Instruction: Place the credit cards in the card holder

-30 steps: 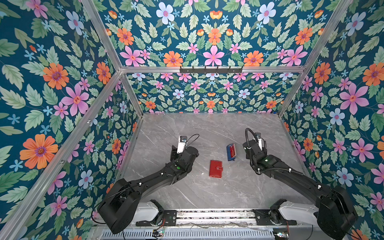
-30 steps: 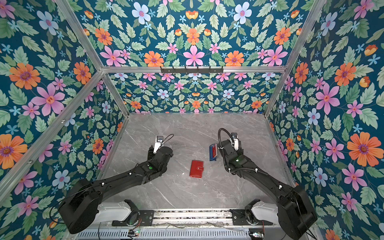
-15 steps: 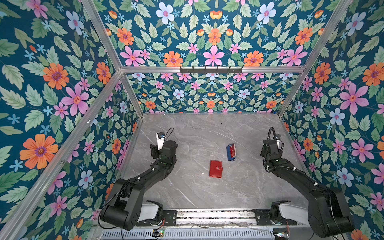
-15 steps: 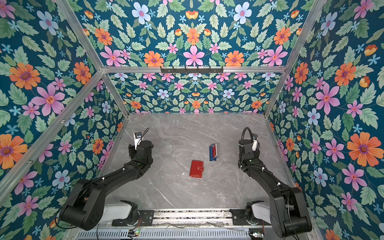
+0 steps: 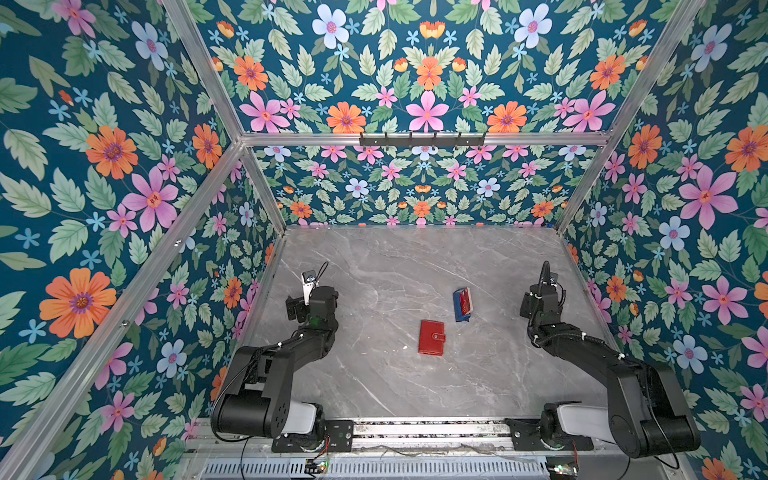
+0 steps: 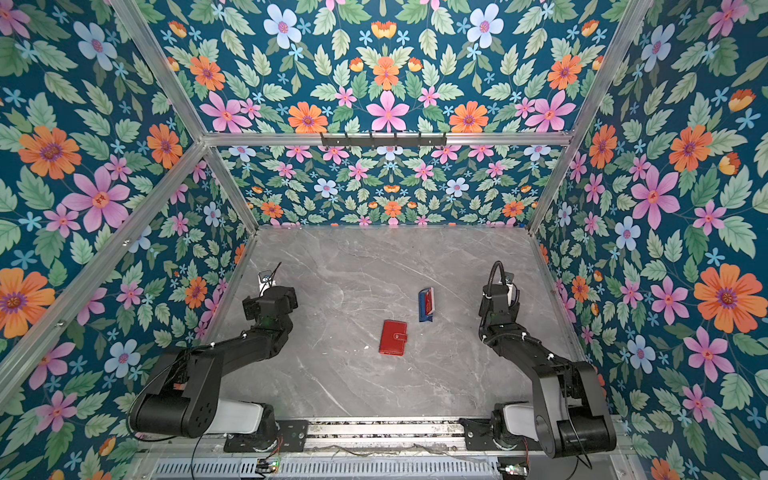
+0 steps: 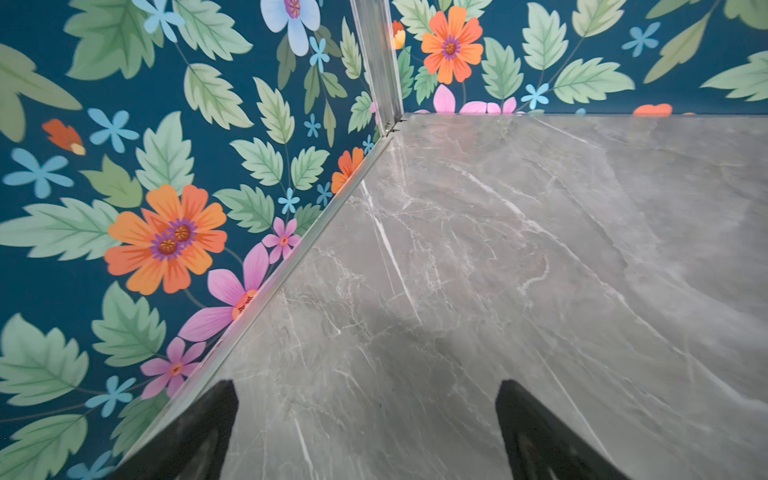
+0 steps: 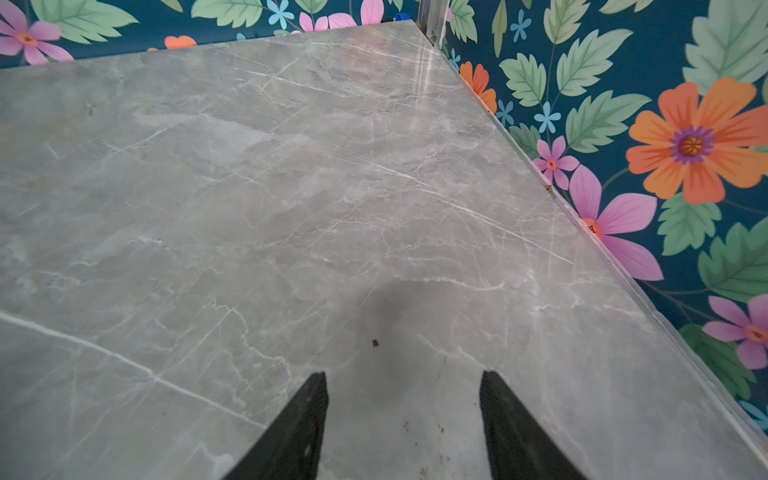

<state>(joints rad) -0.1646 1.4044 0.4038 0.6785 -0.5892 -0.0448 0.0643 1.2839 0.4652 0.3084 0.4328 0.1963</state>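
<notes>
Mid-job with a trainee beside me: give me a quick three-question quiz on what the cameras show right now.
1. True or false: the card holder lies closed on the table.
2. The credit cards in view are: A) standing in the small blue stand; B) gripped in the left jaws; C) lying flat against the card holder.
3. What do the right jaws hold?

Key: 1 true. 2 A. 3 Nothing; they stand open over bare table.
</notes>
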